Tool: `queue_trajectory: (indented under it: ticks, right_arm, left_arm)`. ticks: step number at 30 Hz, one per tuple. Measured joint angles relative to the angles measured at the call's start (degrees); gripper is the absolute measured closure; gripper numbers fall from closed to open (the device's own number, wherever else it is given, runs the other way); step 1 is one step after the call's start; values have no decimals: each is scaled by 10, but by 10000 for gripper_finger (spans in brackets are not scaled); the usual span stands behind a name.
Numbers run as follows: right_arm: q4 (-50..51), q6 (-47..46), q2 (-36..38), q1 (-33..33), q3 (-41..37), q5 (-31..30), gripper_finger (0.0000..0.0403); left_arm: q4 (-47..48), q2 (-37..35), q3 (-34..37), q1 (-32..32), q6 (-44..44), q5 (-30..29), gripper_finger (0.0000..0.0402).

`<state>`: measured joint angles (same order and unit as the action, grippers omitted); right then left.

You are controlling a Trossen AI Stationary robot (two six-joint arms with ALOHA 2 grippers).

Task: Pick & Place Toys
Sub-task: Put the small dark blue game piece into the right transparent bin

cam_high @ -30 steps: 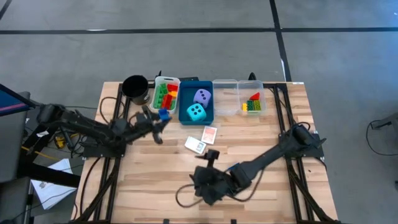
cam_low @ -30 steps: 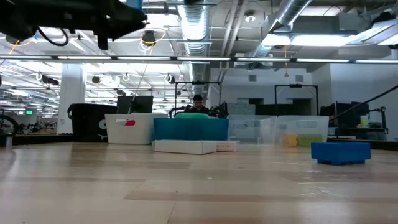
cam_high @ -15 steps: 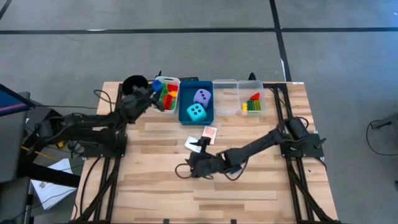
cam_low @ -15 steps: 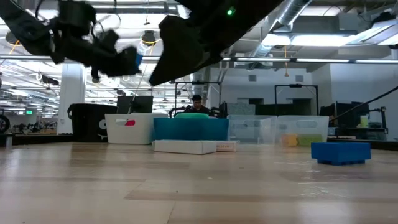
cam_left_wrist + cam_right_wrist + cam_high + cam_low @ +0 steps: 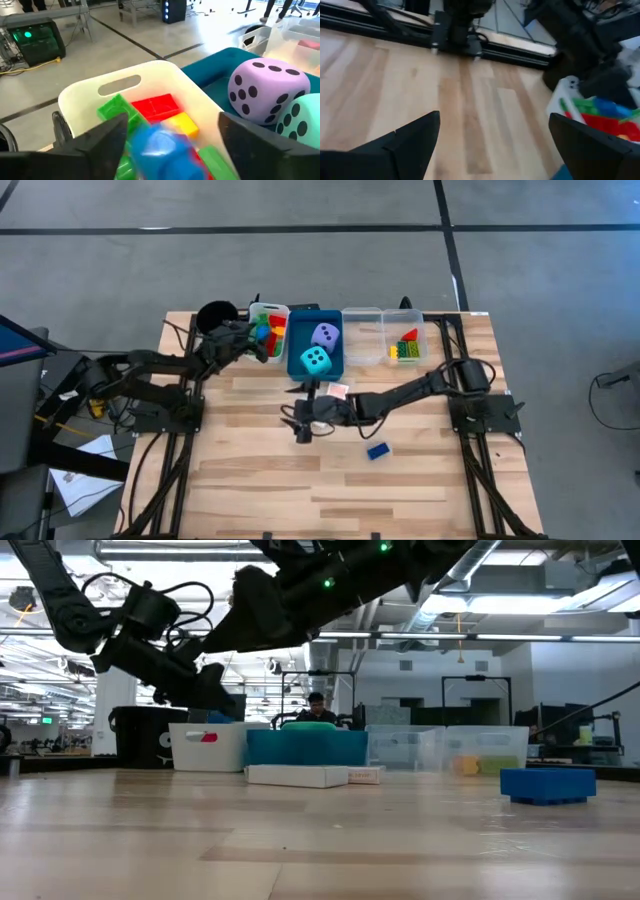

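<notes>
Two arms over the table, both at work. Left gripper (image 5: 170, 145) hangs over the white tray (image 5: 252, 313) at the far left of the tray row, just right of the black cup (image 5: 212, 313). Its fingers (image 5: 100, 142) are spread wide, and a blue brick (image 5: 160, 150) sits blurred between them without either finger plainly touching it — whether it has landed on the pile I cannot tell. Below it in the tray lie red, yellow and green bricks (image 5: 157, 106).

Right gripper (image 5: 302, 418) is stretched across the middle of the table, over the two card packs (image 5: 337, 391), which lie just near of the blue tray (image 5: 330, 367). Its fingers (image 5: 405, 145) stand apart, holding nothing; bare wood shows between them.

Blue tray holds the lavender die (image 5: 324, 334) on the far side and the cyan die (image 5: 316, 360) on the near side, touching. Clear trays (image 5: 364, 356) to the right — the rightmost has a small stack of bricks (image 5: 406, 348), red, yellow and green.

One loose blue brick (image 5: 378, 450) lies on the bare table, near of the right arm, well apart from the trays.

A person shows in the room behind the trays, low view.
</notes>
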<state>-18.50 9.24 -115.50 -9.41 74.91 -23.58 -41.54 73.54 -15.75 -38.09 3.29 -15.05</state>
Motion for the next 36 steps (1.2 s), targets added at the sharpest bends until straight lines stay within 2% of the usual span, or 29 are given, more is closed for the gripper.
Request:
queue_trajectory:
  ticks: [3, 7, 12, 16, 24, 36]
  right_arm:
    - [-5, 15, 0, 10, 0, 11, 35]
    - [-5, 27, 0, 13, 0, 15, 35]
    - [-4, 30, 0, 7, 0, 18, 35]
    - [2, 28, 0, -7, 0, 26, 35]
    - [23, 13, 0, -42, 0, 28, 35]
    - [66, -79, 0, -119, 1, 25, 35]
  left_arm:
    - [0, -7, 0, 2, 2, 15, 62]
    - [0, -27, 0, 2, 34, 101, 31]
    - [-1, -44, 0, 24, 94, 256, 22]
    - [0, -47, 0, 76, 110, 308, 26]
    - [-13, -46, 0, 229, 112, 300, 34]
    - [-46, -46, 0, 422, 111, 154, 39]
